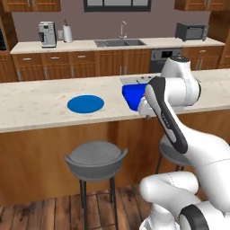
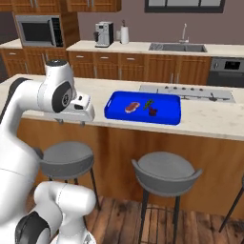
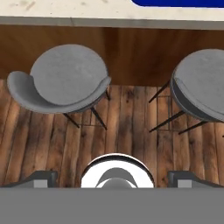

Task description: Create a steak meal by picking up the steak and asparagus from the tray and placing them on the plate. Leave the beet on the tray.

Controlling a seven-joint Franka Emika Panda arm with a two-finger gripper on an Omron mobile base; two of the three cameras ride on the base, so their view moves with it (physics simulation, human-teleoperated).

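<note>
Kitchen island with a pale stone surface (image 2: 209,125) and two grey stools (image 3: 65,81) below its front edge. The tray (image 2: 167,116) sits on the surface, holding the steak (image 2: 132,107), asparagus (image 2: 148,103) and beet (image 2: 153,112), close together near its middle. The plate (image 1: 86,103) lies flat, bare, well apart from the tray. The claw (image 3: 113,178) hangs short of the surface edge, pointing down at the floor, fingers spread wide, holding nothing.

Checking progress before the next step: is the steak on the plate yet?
No. In the right base view the steak lies on the tray beside the asparagus and beet.
</note>
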